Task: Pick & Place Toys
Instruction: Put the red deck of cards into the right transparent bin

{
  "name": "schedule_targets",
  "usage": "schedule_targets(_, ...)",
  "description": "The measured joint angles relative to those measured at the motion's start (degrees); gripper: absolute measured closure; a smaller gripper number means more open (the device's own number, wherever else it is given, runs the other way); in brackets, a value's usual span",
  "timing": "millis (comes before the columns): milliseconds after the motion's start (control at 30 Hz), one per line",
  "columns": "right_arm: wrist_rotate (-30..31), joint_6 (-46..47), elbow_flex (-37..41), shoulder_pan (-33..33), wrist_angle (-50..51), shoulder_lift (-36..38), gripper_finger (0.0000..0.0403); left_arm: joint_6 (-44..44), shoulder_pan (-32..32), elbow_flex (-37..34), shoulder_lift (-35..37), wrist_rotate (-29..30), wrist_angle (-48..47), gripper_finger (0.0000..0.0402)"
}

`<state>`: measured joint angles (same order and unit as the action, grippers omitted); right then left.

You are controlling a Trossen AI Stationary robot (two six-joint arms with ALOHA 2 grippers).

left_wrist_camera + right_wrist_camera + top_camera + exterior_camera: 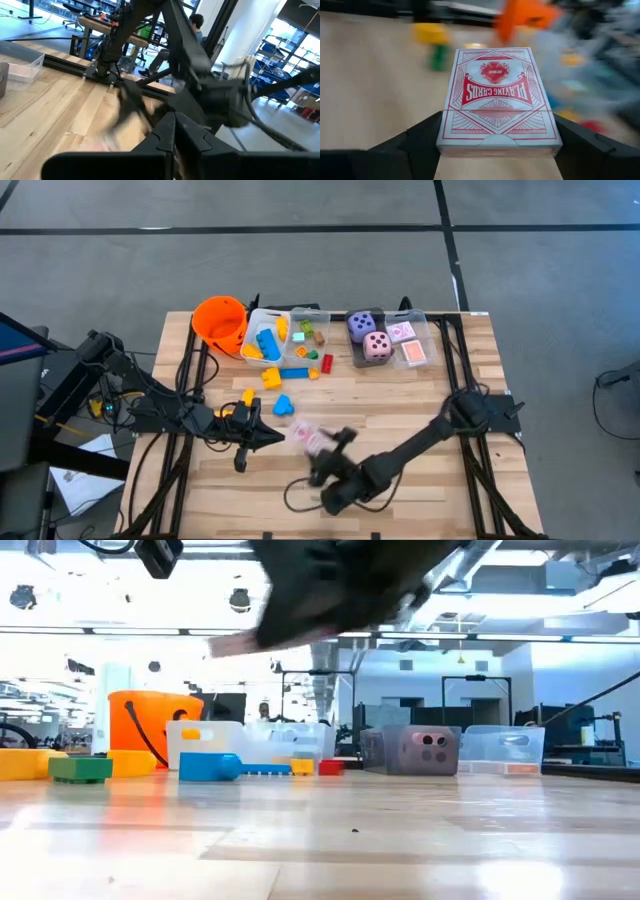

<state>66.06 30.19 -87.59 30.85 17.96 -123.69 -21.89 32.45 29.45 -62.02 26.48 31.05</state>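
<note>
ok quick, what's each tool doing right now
Left tool: closed, holding nothing.
Right tool: closed on the playing cards.

A light wooden table (400,415) stands on a grey concrete floor (300,270) crossed by dark lines. Beyond the table's far edge, the low view shows a bright, open workshop: a white ceiling (560,600) with pipes and strip lighting, and dark metal frames (475,700) against pale walls. Off one side of the table, a thick white column (240,40) rises beside blue shelving carts (277,52). A seated person (192,27) is behind the table near a workbench (100,22).
</note>
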Motion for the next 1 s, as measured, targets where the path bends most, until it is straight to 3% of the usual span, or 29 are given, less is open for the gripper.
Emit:
schedule_targets(200,10.9,19.4,0.0,-1.3,31.9,11.3,0.0096,0.0,0.0,0.0,0.0,0.0,0.0,0.0402)
schedule_targets(467,7.9,53.8,0.4,-5.6,72.8,20.3,0.0097,0.0,0.0,0.0,0.0,0.0,-0.1,0.0402)
schedule_targets(600,5.5,50.8,6.7,-8.2,69.1,26.0,0.0097,0.0,0.0,0.0,0.0,0.0,-0.2,0.0402)
schedule_targets(1000,4.1,67.5,33.2,-16.9,66.2,40.1,0.0097,0.2,-0.1,0.1,0.0,0.0,-1.5,0.0402)
